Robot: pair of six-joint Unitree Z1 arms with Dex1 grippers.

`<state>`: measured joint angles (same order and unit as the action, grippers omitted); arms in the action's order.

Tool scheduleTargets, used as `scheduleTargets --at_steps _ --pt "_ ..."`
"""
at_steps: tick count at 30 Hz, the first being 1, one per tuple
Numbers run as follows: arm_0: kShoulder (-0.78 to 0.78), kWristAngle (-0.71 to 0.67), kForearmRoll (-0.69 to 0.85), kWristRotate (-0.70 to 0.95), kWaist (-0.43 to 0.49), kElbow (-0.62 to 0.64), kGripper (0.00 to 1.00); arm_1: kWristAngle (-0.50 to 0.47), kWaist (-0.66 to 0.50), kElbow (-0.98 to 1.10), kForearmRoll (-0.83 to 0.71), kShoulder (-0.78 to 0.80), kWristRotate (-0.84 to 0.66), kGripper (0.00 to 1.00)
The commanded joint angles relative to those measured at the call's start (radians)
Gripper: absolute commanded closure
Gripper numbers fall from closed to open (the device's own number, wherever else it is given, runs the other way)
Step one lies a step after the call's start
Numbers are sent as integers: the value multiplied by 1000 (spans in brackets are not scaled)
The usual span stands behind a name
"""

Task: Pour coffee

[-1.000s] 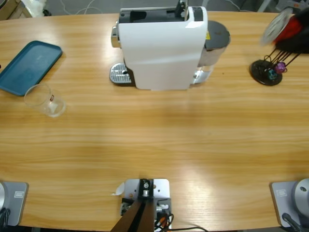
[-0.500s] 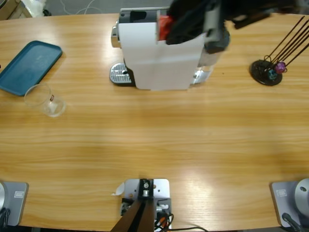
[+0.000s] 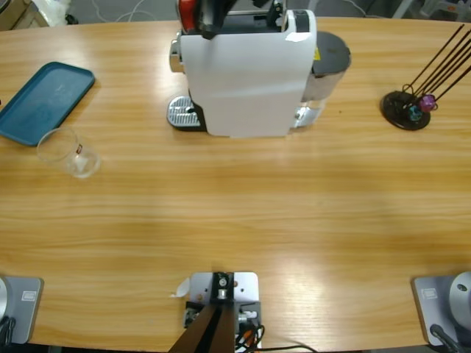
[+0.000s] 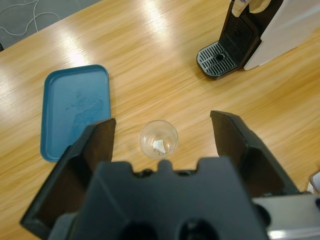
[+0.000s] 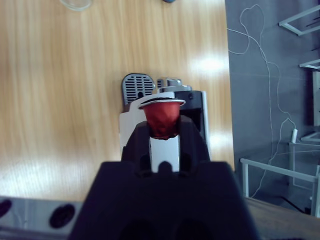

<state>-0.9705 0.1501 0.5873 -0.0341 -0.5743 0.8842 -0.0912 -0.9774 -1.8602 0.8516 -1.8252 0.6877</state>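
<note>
1. A flat teal plastic tray (image 3: 44, 99) lies at the wooden desk's (image 3: 243, 213) left end.
2. Just beside it stands a small clear glass tumbler (image 3: 68, 152); any coffee inside is hard to make out.
3. The left gripper (image 4: 162, 131) hovers above the tumbler, fingers (image 4: 97, 145) spread wide.
4. The right gripper (image 5: 161, 131) has its fingers clamped on a red coffee capsule (image 5: 161, 116) above the white coffee machine (image 3: 246, 70).
5. A black wire capsule stand (image 3: 408, 107) sits far right.

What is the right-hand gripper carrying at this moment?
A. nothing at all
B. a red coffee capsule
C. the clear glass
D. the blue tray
B. In the right wrist view the right gripper is shut on a red capsule above the white coffee machine, while the glass and the blue tray rest on the table, far from it.
</note>
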Motion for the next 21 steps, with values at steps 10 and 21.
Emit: scheduleTargets --at_steps 10,21 --pt "44 -14 -20 7 -1 -47 179 -25 66 -66 32 -125 35 938" --pt "41 -18 -23 7 -1 -48 179 -24 74 -115 40 -178 35 938"
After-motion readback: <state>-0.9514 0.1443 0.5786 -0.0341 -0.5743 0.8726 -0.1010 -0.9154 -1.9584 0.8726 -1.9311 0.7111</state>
